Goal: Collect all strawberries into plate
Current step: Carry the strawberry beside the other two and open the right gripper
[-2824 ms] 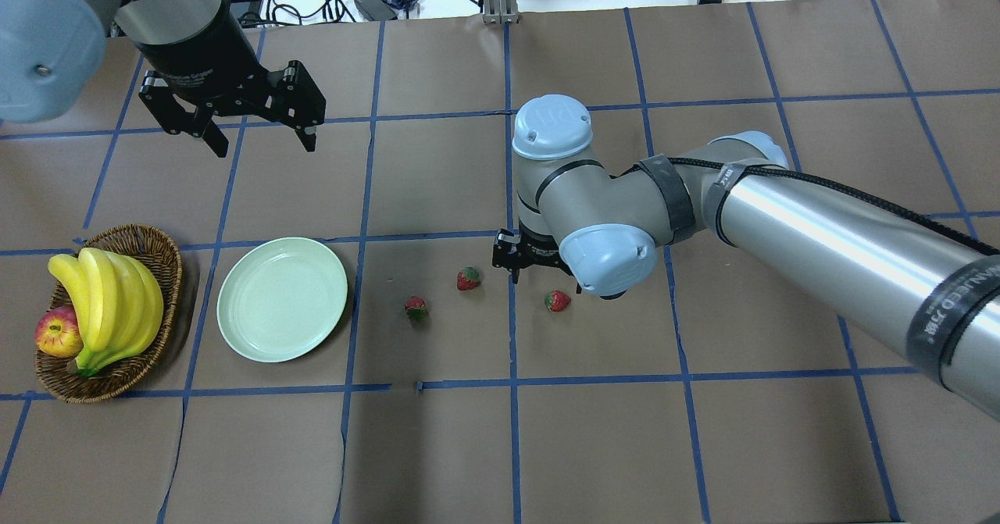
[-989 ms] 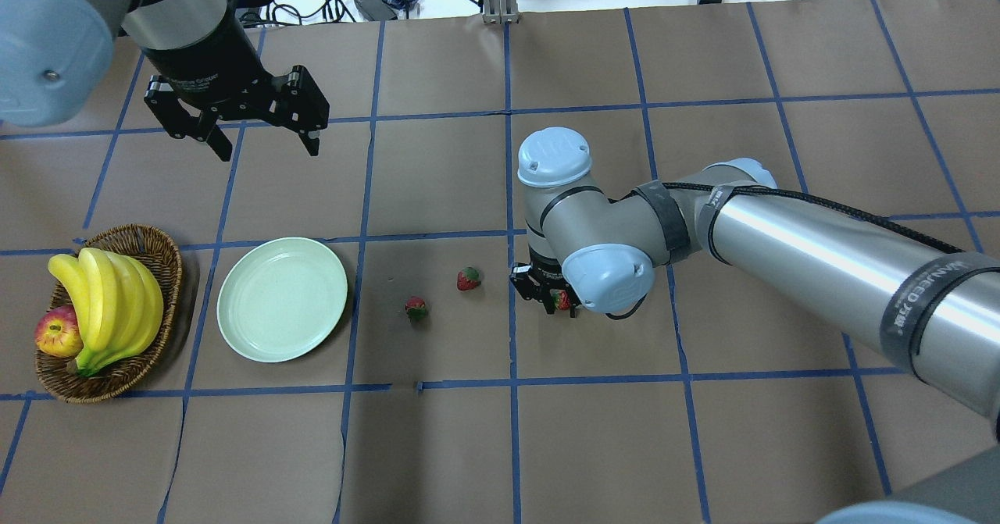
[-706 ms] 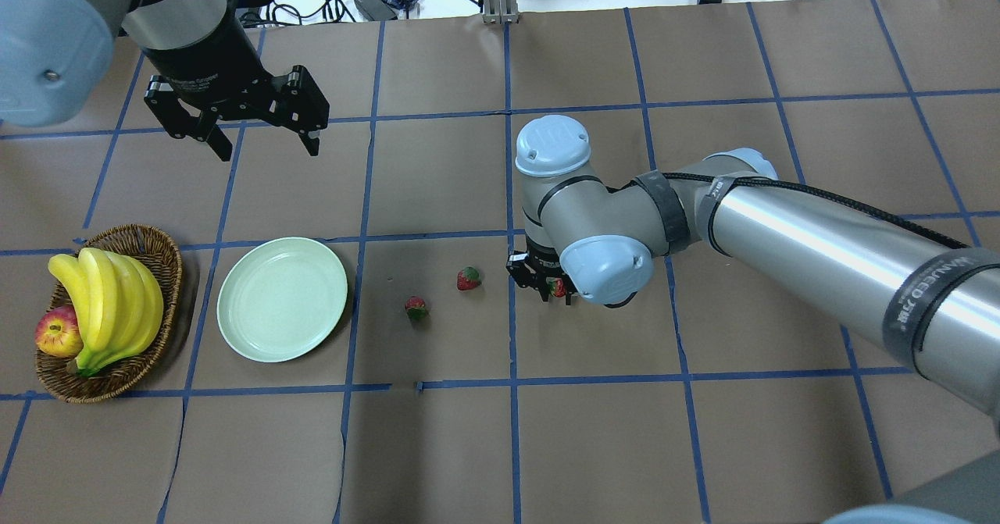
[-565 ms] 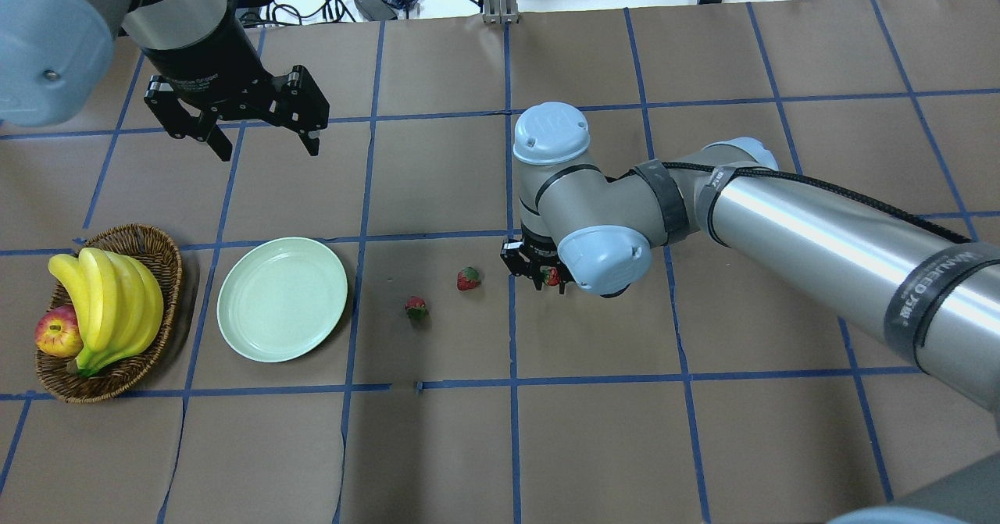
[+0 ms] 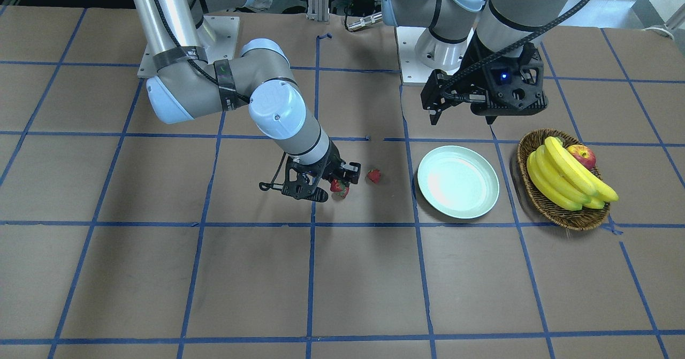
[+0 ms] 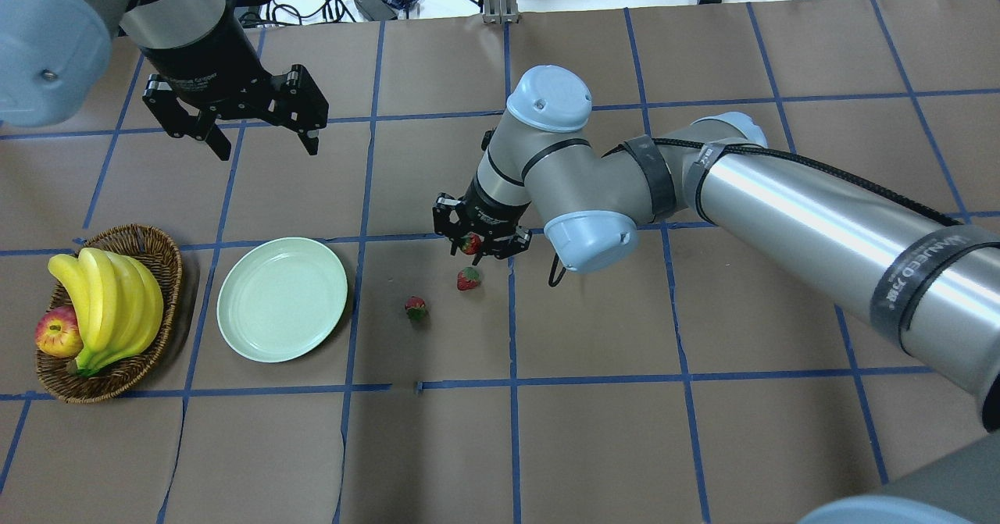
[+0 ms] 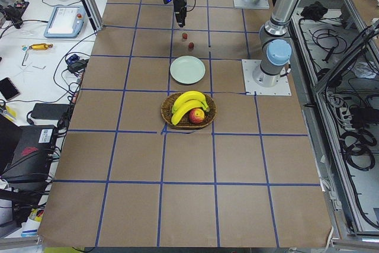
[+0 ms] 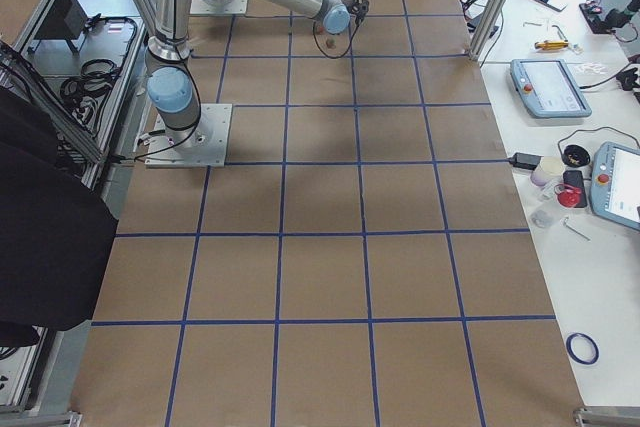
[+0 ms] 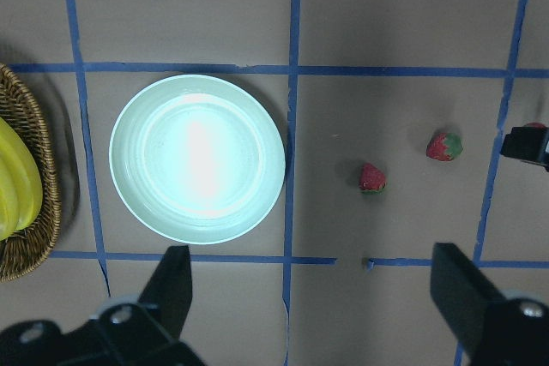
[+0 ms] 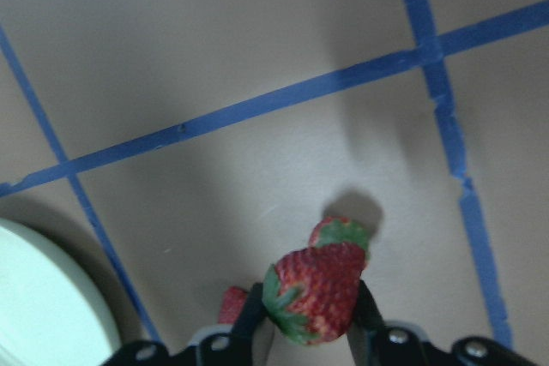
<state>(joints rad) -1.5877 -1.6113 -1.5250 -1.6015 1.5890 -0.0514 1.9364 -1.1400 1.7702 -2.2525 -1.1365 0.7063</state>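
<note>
My right gripper [image 6: 471, 252] is shut on a red strawberry [image 6: 471, 242] and holds it above the table; the right wrist view shows it between the fingers [image 10: 316, 293]. A second strawberry [image 6: 468, 278] lies on the table just below it, and a third [image 6: 416, 308] lies further left. The pale mint-green plate [image 6: 282, 299] lies empty to their left; in the left wrist view [image 9: 197, 159] it lies left of the two loose strawberries. My left gripper [image 6: 266, 145] is open and empty, high above the table behind the plate.
A brown wicker basket [image 6: 153, 241] with bananas [image 6: 109, 305] and a red apple [image 6: 56, 333] stands left of the plate. The brown table cover carries a blue tape grid. Cables and devices lie beyond the far edge.
My right gripper came down over the rightmost strawberry, shut on it, lifted it and carried it left, over the middle strawberry. The left arm has barely moved.
</note>
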